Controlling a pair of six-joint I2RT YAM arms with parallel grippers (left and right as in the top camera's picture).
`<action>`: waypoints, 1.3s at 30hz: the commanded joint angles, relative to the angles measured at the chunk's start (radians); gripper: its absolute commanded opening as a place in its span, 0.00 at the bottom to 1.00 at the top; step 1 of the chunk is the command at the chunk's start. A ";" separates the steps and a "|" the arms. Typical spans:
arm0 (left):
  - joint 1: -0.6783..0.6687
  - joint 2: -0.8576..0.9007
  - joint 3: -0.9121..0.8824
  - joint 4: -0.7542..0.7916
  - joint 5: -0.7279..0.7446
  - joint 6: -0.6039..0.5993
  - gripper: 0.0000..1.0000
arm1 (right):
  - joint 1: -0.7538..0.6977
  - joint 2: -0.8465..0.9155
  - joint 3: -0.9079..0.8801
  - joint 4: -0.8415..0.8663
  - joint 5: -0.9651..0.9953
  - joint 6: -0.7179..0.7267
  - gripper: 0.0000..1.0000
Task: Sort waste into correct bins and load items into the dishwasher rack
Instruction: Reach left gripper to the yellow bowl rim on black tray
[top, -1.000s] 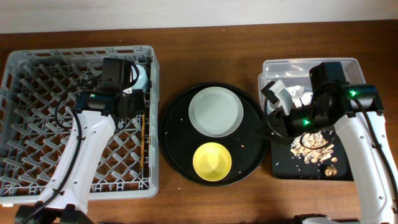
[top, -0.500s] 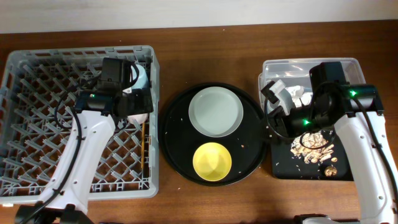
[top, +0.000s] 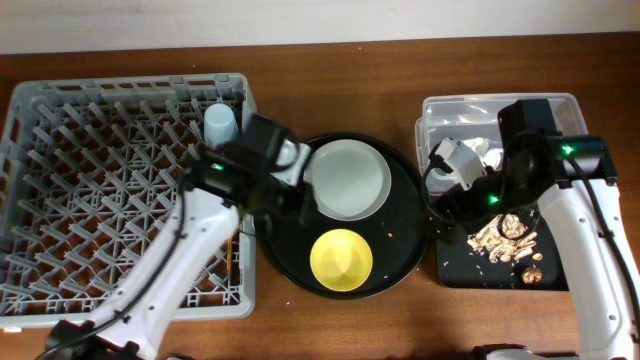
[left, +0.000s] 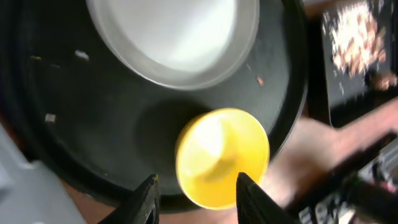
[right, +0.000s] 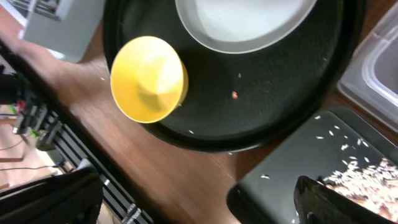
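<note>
The left pincer (left: 196, 182) hangs over the big round black tray (top: 285, 250) in the middle of the table. Its two fingers are apart and hold nothing. Right under it sits the small yellow bowl (top: 341, 258), on the part of the tray nearest the near edge. I think the bowl is what it means to pick up next. The pale round plate (top: 347, 178) lies just behind the bowl.

Both belong in the big grey plastic rack with pegs (top: 130, 82) on the left side of the table. The little blue cup (top: 219, 124) stands there by the far edge.

The right pincer (right: 198, 193) is apart too, with nothing in it. It hangs near the flat black tray (top: 460, 265) with the beige food crumbs (top: 503, 238), out of the left arm's way.
</note>
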 joint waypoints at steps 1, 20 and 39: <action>-0.198 -0.003 -0.009 -0.005 -0.002 0.008 0.25 | -0.004 -0.005 -0.006 0.000 0.034 -0.010 0.99; -0.509 0.048 -0.447 0.676 -0.292 -0.248 0.30 | -0.004 -0.005 -0.006 0.000 0.034 -0.010 0.99; -0.514 0.108 -0.446 0.650 -0.492 -0.248 0.16 | -0.004 -0.005 -0.006 0.000 0.034 -0.010 0.99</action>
